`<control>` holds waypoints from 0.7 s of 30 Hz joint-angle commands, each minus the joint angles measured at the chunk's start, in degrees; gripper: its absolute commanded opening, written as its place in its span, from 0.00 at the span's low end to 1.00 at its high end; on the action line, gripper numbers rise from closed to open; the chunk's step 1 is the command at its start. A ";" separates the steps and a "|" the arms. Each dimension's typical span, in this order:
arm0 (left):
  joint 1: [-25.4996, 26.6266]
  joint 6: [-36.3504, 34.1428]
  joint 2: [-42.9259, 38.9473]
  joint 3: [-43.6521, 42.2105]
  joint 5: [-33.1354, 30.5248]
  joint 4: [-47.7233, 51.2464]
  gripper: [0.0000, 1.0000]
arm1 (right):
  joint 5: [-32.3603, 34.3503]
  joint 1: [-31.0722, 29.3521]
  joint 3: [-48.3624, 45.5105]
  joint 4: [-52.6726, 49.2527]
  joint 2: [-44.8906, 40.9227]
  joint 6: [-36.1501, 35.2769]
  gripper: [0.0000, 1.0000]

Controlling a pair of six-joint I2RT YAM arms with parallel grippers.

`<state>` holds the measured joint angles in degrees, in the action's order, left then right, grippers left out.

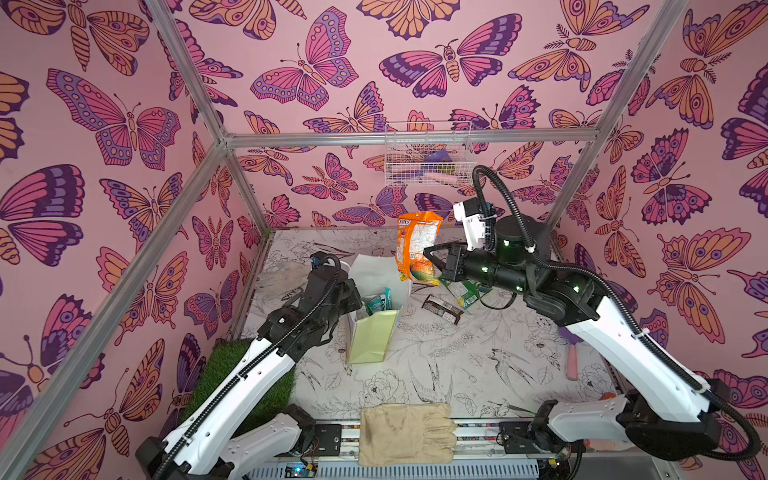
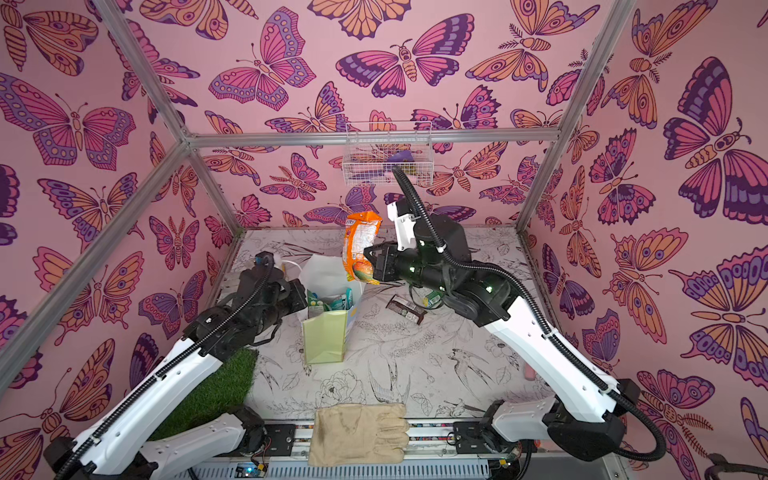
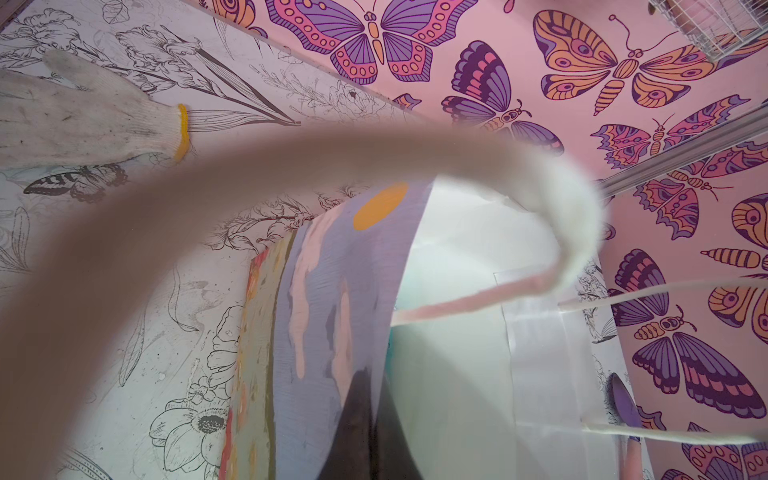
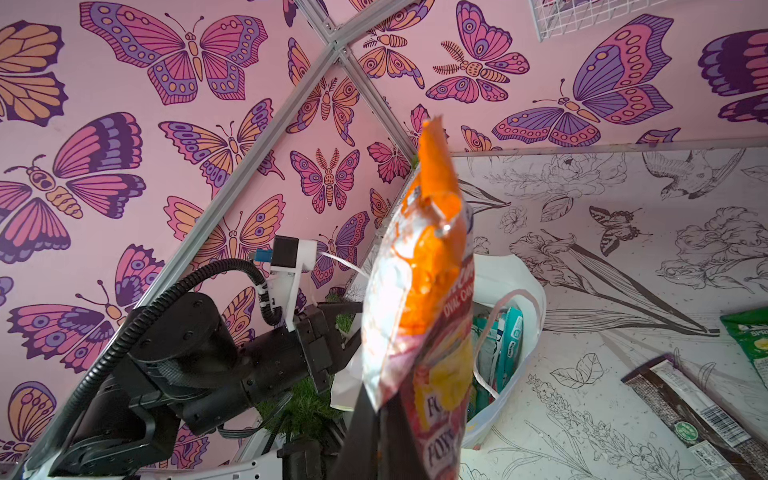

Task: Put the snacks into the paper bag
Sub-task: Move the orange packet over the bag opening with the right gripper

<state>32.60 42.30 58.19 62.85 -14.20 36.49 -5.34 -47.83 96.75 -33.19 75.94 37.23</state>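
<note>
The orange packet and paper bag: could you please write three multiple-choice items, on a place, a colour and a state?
1. Where is the dark brown bar relative to the paper bag? A) inside it B) on the table right of it C) in the wire basket
2. The bag's near side panel is? A) pale yellow-green B) red C) black
3. The right gripper is? A) open, empty B) shut on the orange packet C) shut on the beige glove
1B: the bar lies on the table. 2A: both top views show it. 3B: the packet is pinched, held aloft.
</note>
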 commanded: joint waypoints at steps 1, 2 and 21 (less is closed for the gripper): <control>0.24 -0.99 -1.31 0.95 -0.92 -0.38 0.00 | 1.47 -0.93 2.79 3.96 0.33 -0.58 0.00; 0.26 -0.99 -1.45 0.88 -0.99 -0.42 0.00 | 1.57 -1.10 2.91 4.09 0.69 -0.50 0.00; 0.27 -1.06 -3.35 -0.71 -1.80 -0.29 0.00 | 3.58 -3.58 6.39 4.15 5.78 -0.41 0.00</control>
<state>32.60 42.22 56.58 62.61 -14.76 38.13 -3.18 -50.83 100.14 -32.14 81.58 37.26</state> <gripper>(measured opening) 0.044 0.043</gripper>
